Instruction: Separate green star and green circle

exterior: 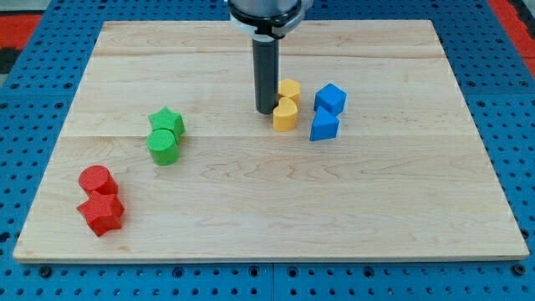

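A green star [168,121] and a green circle [164,146] stand touching on the left part of the wooden board [267,209], the star just above the circle in the view. My tip [265,111] rests on the board near the middle top, well to the right of both green blocks. It is right beside the left side of a yellow heart-shaped block [285,116].
A second yellow block [289,90] stands just above the yellow heart. Two blue blocks [330,99] [323,125] stand right of them. A red cylinder [95,180] and a red star [102,213] sit at the bottom left. Blue pegboard surrounds the board.
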